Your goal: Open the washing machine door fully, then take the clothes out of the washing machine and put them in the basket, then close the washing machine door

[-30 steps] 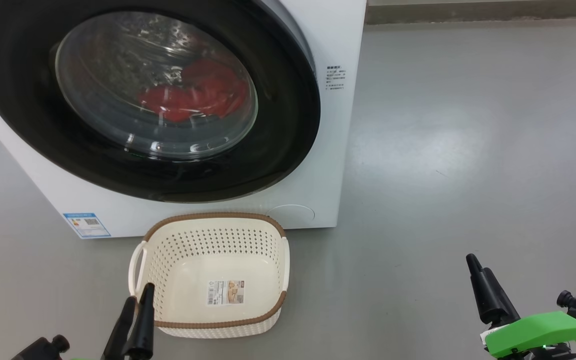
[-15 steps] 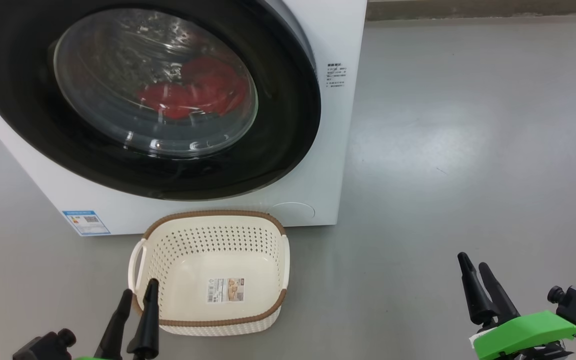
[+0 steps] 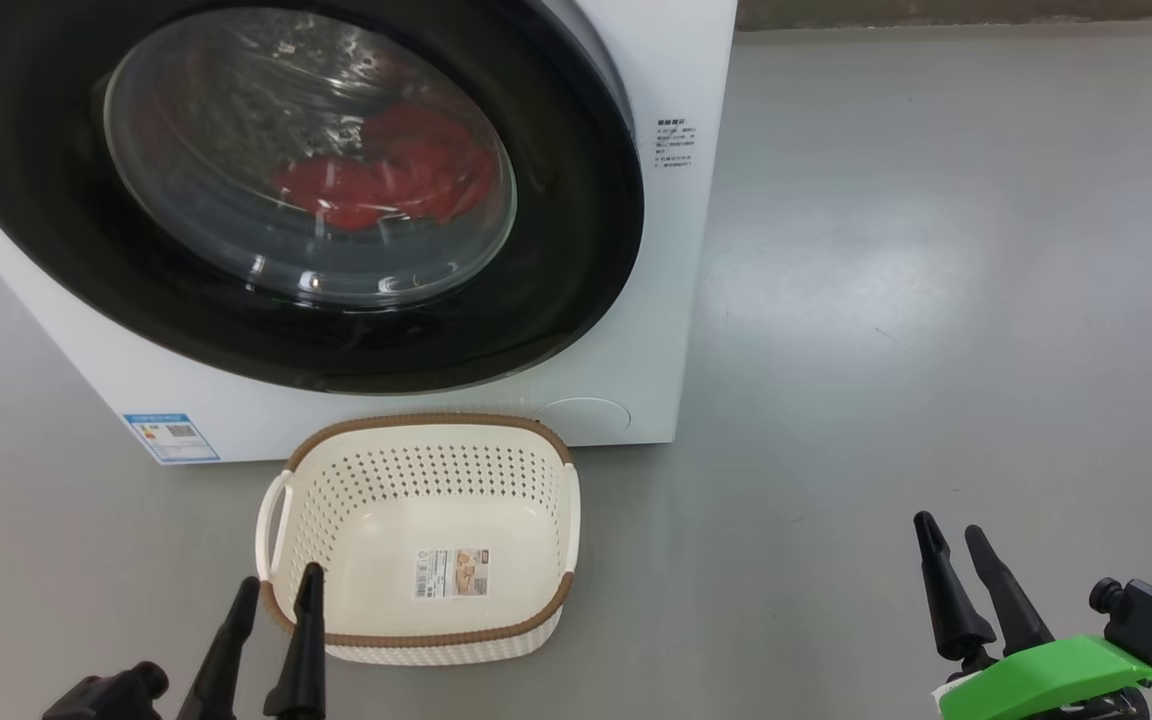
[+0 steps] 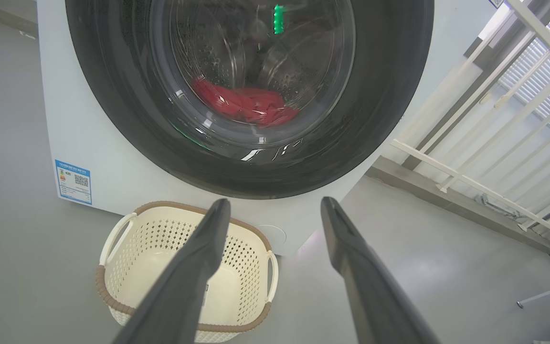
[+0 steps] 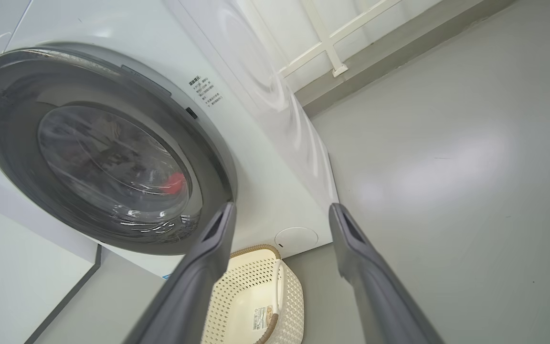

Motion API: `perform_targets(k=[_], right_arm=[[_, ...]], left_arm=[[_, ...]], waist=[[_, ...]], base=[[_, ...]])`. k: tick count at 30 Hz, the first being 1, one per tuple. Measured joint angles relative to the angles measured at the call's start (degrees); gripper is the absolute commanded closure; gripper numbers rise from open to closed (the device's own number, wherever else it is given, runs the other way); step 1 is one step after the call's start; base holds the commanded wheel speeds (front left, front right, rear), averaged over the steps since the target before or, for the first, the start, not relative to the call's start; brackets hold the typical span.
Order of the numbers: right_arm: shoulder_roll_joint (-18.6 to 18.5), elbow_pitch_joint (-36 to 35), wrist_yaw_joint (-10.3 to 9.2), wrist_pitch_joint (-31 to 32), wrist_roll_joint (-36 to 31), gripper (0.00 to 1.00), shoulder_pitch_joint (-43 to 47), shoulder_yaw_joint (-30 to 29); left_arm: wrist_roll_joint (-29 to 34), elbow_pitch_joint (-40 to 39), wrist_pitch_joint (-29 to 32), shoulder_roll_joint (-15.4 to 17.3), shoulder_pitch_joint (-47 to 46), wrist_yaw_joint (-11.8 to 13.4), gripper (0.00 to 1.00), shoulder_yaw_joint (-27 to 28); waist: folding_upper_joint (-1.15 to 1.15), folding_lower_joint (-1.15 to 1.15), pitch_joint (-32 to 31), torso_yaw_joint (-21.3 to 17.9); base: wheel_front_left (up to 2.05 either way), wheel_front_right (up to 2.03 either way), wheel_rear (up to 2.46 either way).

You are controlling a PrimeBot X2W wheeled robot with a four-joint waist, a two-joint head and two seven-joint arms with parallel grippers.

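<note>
The white washing machine stands ahead with its round black washing machine door shut against it. Red clothes lie in the drum behind the glass. The cream basket sits on the floor just in front of the machine, with just a paper label inside. My left gripper hangs open over the basket's near left corner. My right gripper is open over bare floor far to the right. In the left wrist view, the left gripper points at the door and the clothes. The right gripper faces the machine's lower right corner.
A blue label is stuck on the machine's lower left, and a round cap sits at its lower right. Grey floor stretches to the machine's right. A white railing and a wall ledge run beyond it.
The head view has shifted slightly, moving the scene up. My right gripper has turned a little, so its two fingers now show apart. The door and basket have not moved.
</note>
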Motion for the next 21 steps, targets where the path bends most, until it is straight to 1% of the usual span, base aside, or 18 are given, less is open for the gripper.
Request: perform_targets(k=[13, 21], right_arm=[[0.0, -0.1, 0.0, -2.2, -7.9, 0.0, 0.9, -0.3], [0.2, -0.1, 0.0, -3.5, -13.4, 0.0, 1.9, -2.0]], left_arm=[[9.6, -0.7, -2.5, 0.0, 0.1, 0.0, 0.0, -0.1], [15.8, -1.2, -3.9, 0.0, 0.1, 0.0, 0.0, 0.2]], waist=[[0.0, 0.0, 0.4, 0.2], [0.0, 0.0, 0.6, 0.3]], base=[[0.0, 0.0, 0.0], [0.0, 0.0, 0.0]])
